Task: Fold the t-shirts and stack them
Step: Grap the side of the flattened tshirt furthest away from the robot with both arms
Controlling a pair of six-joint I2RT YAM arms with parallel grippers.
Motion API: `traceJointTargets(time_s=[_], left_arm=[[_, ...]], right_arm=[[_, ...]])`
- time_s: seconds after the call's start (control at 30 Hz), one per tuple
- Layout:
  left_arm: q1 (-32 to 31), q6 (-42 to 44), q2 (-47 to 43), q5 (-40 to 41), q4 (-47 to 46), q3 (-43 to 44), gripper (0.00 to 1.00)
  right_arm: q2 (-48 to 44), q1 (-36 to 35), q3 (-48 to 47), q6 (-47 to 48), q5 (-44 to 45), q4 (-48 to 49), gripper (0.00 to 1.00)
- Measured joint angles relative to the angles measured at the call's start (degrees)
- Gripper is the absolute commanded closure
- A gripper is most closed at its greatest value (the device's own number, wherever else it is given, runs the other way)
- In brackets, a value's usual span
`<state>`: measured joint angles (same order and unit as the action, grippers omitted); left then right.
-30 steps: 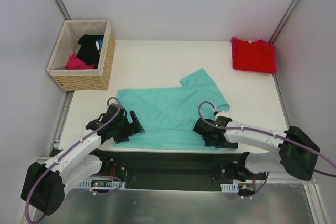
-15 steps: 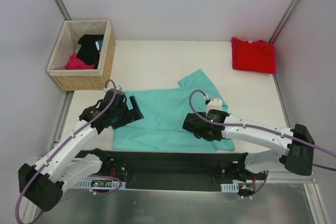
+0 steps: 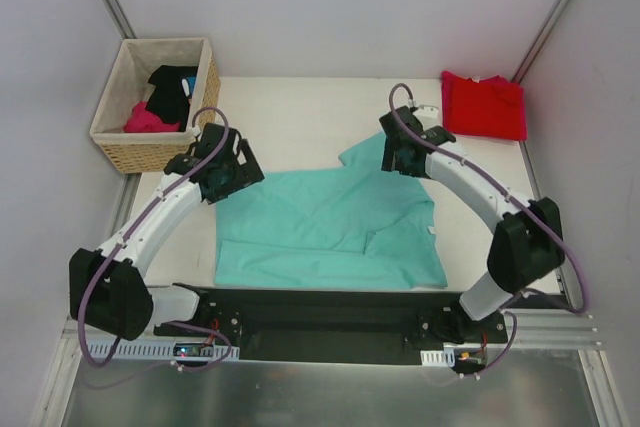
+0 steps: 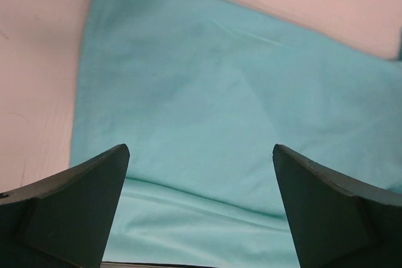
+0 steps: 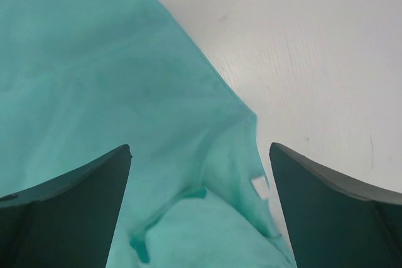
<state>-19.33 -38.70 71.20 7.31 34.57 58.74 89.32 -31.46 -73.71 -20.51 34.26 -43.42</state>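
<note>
- Wicker basket [image 3: 168, 154]: far left corner of the table [image 3: 300, 112], cloth-lined. Holds a black garment [image 3: 172, 87] and, to its near left, a pink garment [image 3: 148, 119].
- Left gripper [image 3: 228, 169]: hovers over the far left corner of the teal shirt, just right of the basket. Fingers spread wide apart, nothing between them; the wrist view shows flat teal cloth and bare table beneath.
- Teal shirt [image 3: 320, 222]: spread on the near middle of the table, its near edge along the table's near edge. One sleeve juts toward the far side at the right. A fold lies across the near right part, with a small white label [image 3: 432, 232] showing there.
- Right gripper [image 3: 405, 152]: above the far right sleeve of the teal shirt. Fingers wide apart and empty; the wrist view shows the sleeve's edge and bare table between them.
- Red shirt [image 3: 484, 105]: far right corner of the table, folded into a rough square, well apart from the teal shirt.
</note>
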Motion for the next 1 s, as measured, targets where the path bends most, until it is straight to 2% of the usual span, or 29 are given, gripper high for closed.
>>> traceJointTargets(time_s=[0.2, 0.4, 0.57, 0.8, 1.0], left_arm=[[8.7, -0.2, 5.8, -1.9, -5.5, -2.8, 0.01], [10.8, -1.4, 13.1, -4.5, -10.6, -2.8, 0.01], [10.8, -2.9, 17.3, -6.6, -13.8, -2.8, 0.01], [10.8, -4.2, 18.5, -10.3, -17.0, -2.2, 0.01], [10.8, -4.2, 18.5, -10.4, -18.0, -1.9, 0.01]], right_arm=[[12.3, 5.7, -13.6, 7.6, -11.4, 5.8, 0.03], [20.9, 10.5, -21.8, 10.8, -19.7, 8.3, 0.03], [26.1, 14.0, -22.8, 10.3, -30.0, 11.5, 0.03], [33.5, 15.6, -22.8, 8.1, -44.6, 17.0, 0.03], [35.2, 15.0, -23.0, 6.5, -51.4, 19.7, 0.03]])
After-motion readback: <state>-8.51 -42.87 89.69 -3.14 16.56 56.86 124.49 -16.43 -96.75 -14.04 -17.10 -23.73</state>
